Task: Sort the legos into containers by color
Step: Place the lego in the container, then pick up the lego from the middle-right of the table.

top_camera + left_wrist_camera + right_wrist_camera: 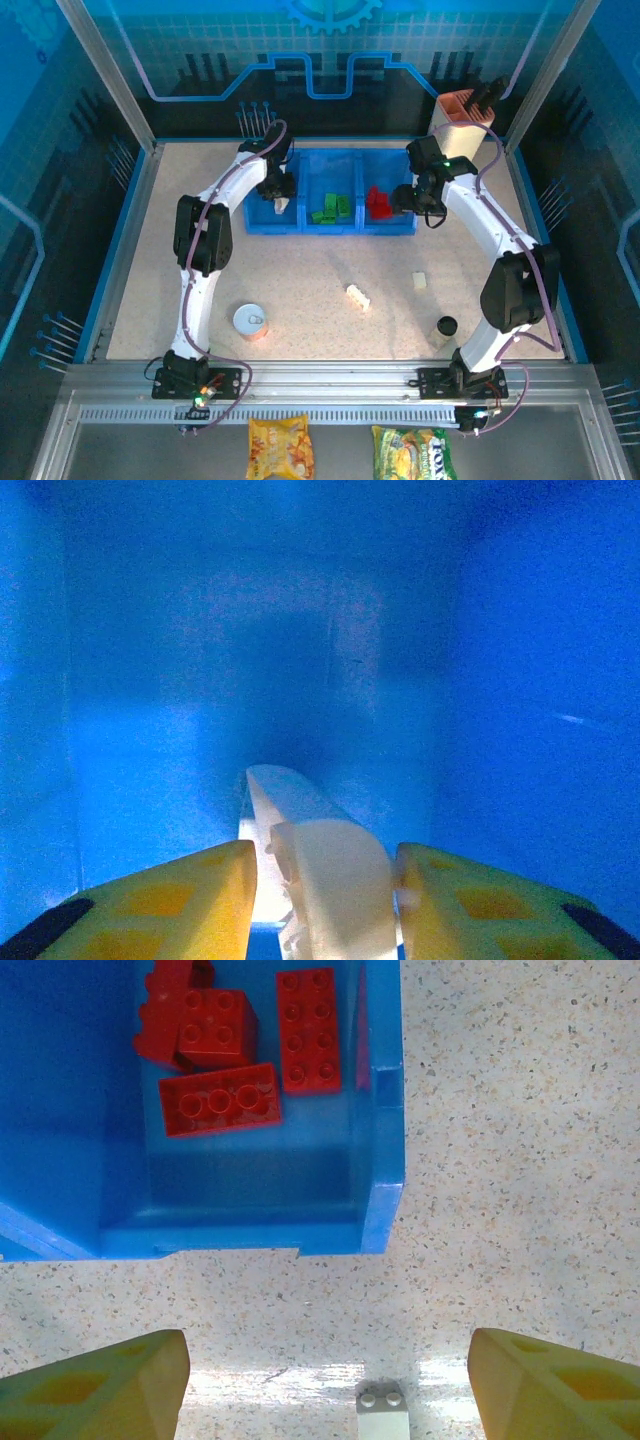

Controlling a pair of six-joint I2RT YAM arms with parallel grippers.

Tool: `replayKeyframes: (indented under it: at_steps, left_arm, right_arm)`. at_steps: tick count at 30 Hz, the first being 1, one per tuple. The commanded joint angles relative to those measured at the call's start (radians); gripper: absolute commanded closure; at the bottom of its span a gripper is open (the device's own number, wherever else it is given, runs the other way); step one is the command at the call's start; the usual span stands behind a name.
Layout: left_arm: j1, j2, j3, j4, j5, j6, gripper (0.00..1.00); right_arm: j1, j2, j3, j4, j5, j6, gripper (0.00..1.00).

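Left arm stretches forward, elbow up, wrist bent down. Left gripper point(281, 198) points down, fingers point(180, 900) clamped on a cream lego point(320, 870). Right arm folds inward at elbow. Right gripper point(407, 197) points down, fingers point(100, 1385) spread wide.

Bright, even light falls from above on the speckled table point(320, 280), leaving only short, soft shadows beside the blue tray point(300, 228). Behind the tray the backdrop is dim. Inside the tray the left wrist view is murky blue, and the cream brick point(320, 880) is blurred (its lower edge glows white). In front of the tray the right wrist view is sharp, with a pale glare streak on the table.
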Motion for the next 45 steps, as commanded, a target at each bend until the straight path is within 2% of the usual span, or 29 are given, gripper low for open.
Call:
replayKeyframes:
  at_steps: [1, 16, 24, 37, 45]
  left_arm:
    - [0.009, -0.053, 0.009, -0.016, 0.036, -0.007, 0.58]
    - [0.0, -0.197, -0.094, 0.011, 0.081, -0.021, 0.57]
    - [-0.015, -0.297, -0.212, 0.04, 0.093, -0.033, 0.57]
    - [-0.102, -0.503, -0.464, 0.095, 0.079, -0.068, 0.57]
    - [-0.158, -0.596, -0.567, 0.114, 0.072, -0.092, 0.56]
  right_arm:
    - [-0.015, -0.037, -0.007, -0.025, 0.005, -0.01, 0.25]
    - [-0.014, -0.048, -0.031, -0.023, -0.001, -0.007, 0.25]
    - [-0.014, -0.064, -0.085, -0.013, -0.003, -0.007, 0.25]
    - [-0.024, -0.155, -0.321, 0.041, -0.007, 0.003, 0.25]
    - [-0.061, -0.177, -0.482, 0.122, -0.092, 0.003, 0.28]
